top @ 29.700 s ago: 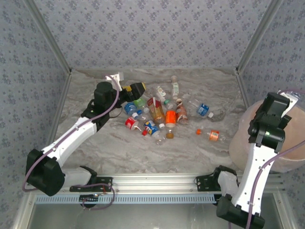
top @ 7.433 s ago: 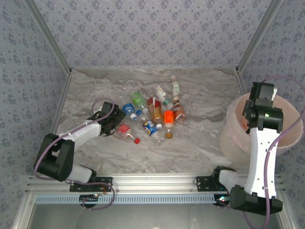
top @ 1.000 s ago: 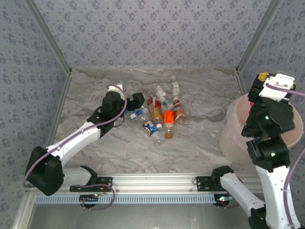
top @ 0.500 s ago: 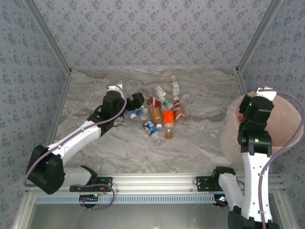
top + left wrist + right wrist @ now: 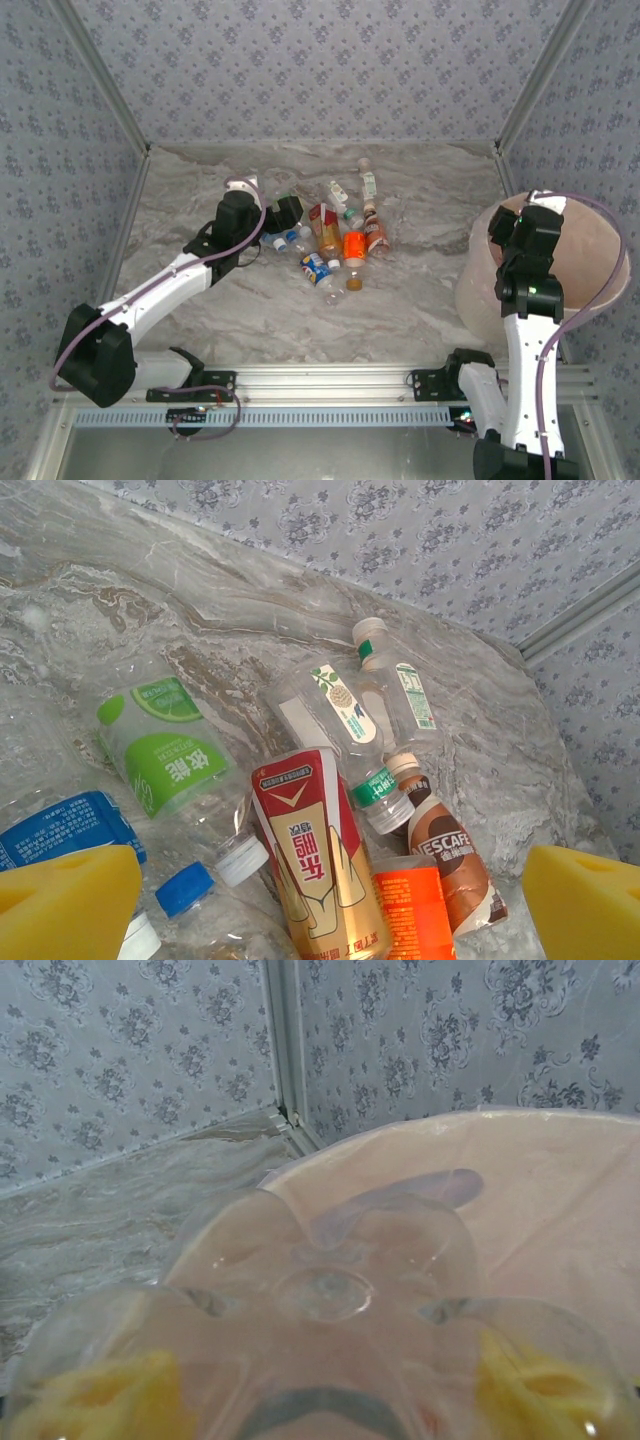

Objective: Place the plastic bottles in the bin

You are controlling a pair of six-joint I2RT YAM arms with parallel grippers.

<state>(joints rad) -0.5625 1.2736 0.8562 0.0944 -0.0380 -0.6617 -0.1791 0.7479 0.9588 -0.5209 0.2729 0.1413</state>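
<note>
From above, my left claw [image 5: 285, 212] hung at the left edge of the bottles [image 5: 335, 245], a loose heap mid-table [image 5: 400, 300]. My right claw [image 5: 520, 225] was over the bin [image 5: 590, 260], a wide, pale pink tub at the table's right edge.

At my left wrist, the left claw [image 5: 325, 895] stood wide apart, its yellow pads [image 5: 60, 905] on either side above lying bottles [image 5: 165, 745] with green, red-and-gold, brown, orange and blue labels.

At my right wrist, a clear bottle [image 5: 325, 1295], its petal-shaped base facing the camera, sat between the right claw's [image 5: 320, 1400] pads, over the bin's [image 5: 540, 1210] pink inside. I could not tell whether they clamped it.
</note>
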